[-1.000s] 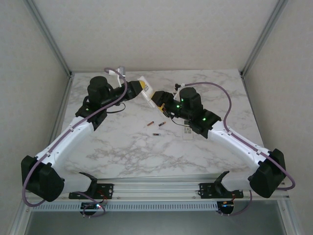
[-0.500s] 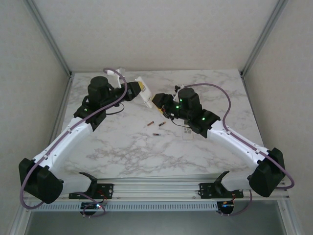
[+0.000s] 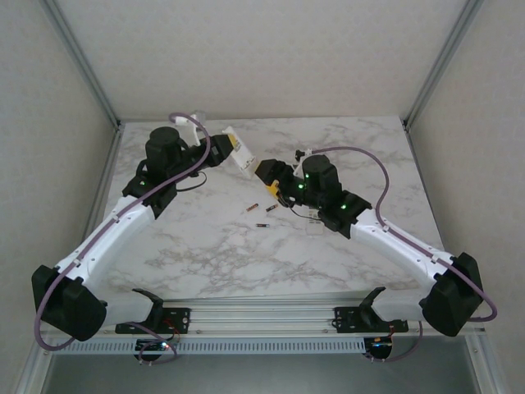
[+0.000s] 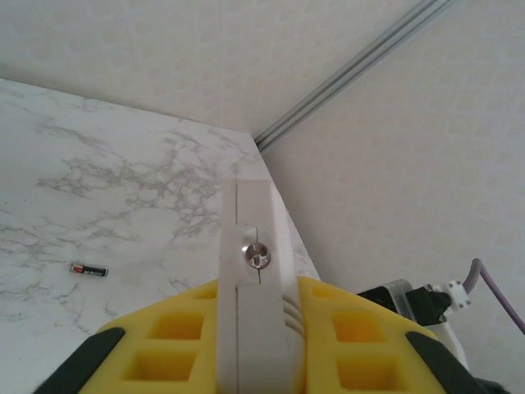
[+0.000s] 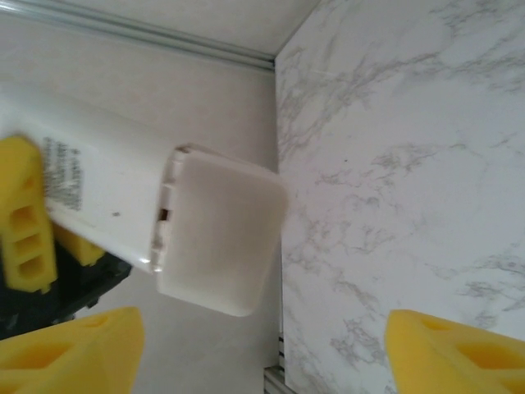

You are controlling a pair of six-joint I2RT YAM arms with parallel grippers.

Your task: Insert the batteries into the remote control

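The white remote control (image 3: 240,153) is held off the table at the back centre, my left gripper (image 3: 223,150) shut on its body. In the left wrist view the remote (image 4: 256,271) stands between the yellow pads (image 4: 172,341), a screw showing on its edge. My right gripper (image 3: 269,174) hangs open just right of the remote's free end, apart from it. The right wrist view shows the remote's end cover (image 5: 217,238) above my right gripper (image 5: 262,353), with its fingertips (image 5: 74,345) spread wide. Three batteries (image 3: 253,208) (image 3: 271,208) (image 3: 262,225) lie on the marble; one battery (image 4: 89,269) appears below the left wrist.
A small white piece (image 3: 314,226) lies on the marble table (image 3: 205,254) beside the right forearm. Metal frame posts (image 3: 82,61) and grey walls close in the back and sides. The arm bases (image 3: 262,320) sit along the near rail.
My right gripper has opened wide and drawn back a little from the remote's end. The left gripper has shifted the remote slightly left and up.
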